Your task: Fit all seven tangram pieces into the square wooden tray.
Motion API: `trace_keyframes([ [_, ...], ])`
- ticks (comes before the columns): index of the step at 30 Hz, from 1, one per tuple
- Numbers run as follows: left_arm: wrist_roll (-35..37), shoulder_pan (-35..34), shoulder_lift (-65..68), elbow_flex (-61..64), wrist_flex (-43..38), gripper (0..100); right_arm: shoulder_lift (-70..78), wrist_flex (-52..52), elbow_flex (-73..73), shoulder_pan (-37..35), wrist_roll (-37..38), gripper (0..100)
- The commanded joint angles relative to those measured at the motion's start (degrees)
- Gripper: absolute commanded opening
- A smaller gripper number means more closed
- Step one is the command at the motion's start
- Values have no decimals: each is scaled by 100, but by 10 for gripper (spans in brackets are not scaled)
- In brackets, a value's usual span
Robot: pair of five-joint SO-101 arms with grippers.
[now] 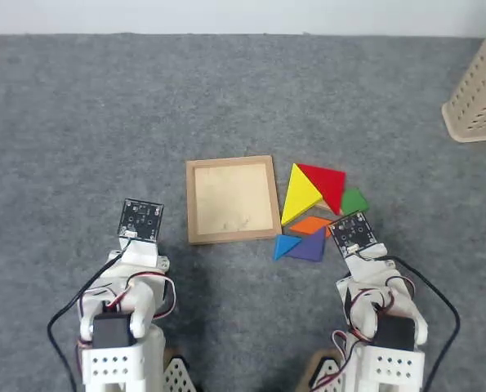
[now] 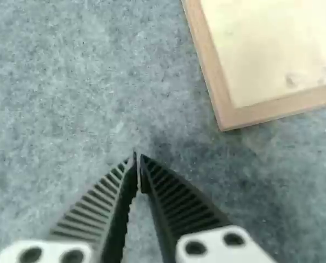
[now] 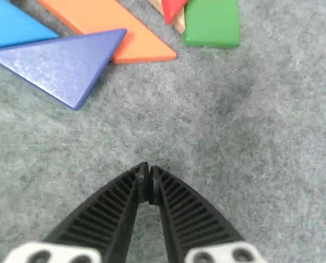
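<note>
A grey, carpet-like mat covers the desk [image 1: 79, 122] from edge to edge, and a pale strip of wall [image 1: 226, 15] runs along its far side. Two white arms stand at the near edge: the left arm [image 1: 120, 318] near the tray's near left corner, and the right arm [image 1: 381, 318] beside the cluster of pieces. A beige perforated basket [image 1: 479, 90] sits at the far right of the desk.

The square wooden tray [image 1: 191, 204] lies flat near the middle. All the pieces in sight lie outside it on the mat, just to its right. The yellow triangle [image 1: 298, 194] touches the tray's right rim, and the red triangle [image 1: 326, 181] lies against it. Nearer the arms are the purple triangle [image 1: 309, 247], the orange piece [image 1: 312, 224], the green piece [image 1: 354, 200] and the small blue triangle [image 1: 285, 244].

The left hand [image 2: 136, 159] is closed, its tips together over bare mat, apart from the tray's corner. The right hand [image 3: 147, 167] is likewise closed on nothing, over the mat near the purple triangle.
</note>
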Motion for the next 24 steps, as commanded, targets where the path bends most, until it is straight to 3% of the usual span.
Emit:
trace_keyframes([
  [1, -53, -26, 0, -48, 26, 12, -40, 40, 105, 40, 35, 6],
  [16, -53, -18, 0, -48, 26, 12, -57, -110, 88, 31, 44, 6],
  [21, -53, -18, 0, -48, 26, 12, -31, -1780, -26, 75, 35, 6],
  [24, -53, -26, 0, -48, 26, 12, 22, -1956, -519, 66, 0, 6],
])
